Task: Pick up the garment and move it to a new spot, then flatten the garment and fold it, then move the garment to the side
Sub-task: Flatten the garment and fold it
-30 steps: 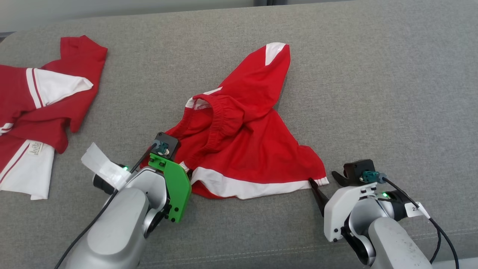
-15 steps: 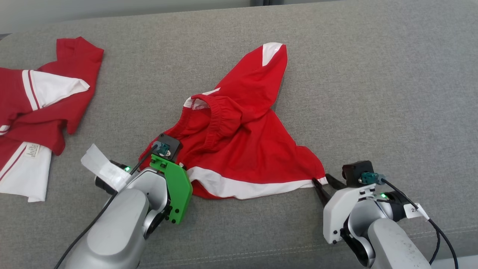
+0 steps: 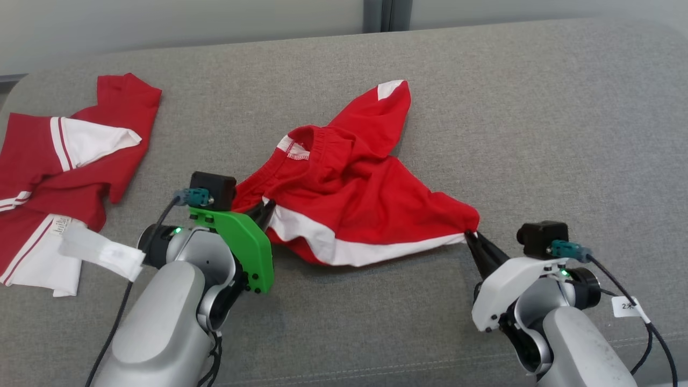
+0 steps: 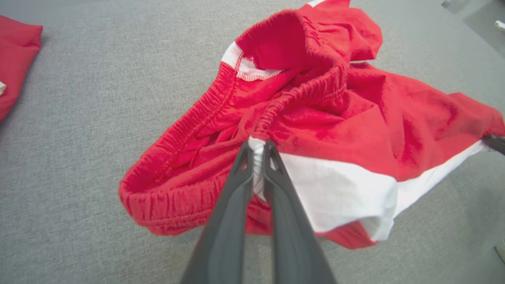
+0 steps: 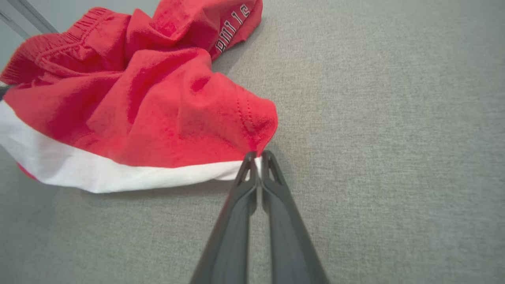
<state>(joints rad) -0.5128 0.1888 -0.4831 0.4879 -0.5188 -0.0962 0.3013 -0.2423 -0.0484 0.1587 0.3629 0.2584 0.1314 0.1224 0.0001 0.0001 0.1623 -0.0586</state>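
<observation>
Grey fabric surface (image 3: 537, 107); pale wall (image 3: 161, 21) behind (dark seam (image 3: 381, 13)).

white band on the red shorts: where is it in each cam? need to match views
Head view: white band on the near edge of the red shorts, lower centre.
Left wrist view: right of centre, starting at the left gripper.
Right wrist view: lower left, ending at the right gripper.
Shared landmark: right gripper pinching the band's end; head lower right, left wrist right edge.

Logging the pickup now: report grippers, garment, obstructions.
Left gripper shut on red shorts, one end of white band. Right gripper shut on band's other corner. Second red garment lies apart at left, not in the way.
</observation>
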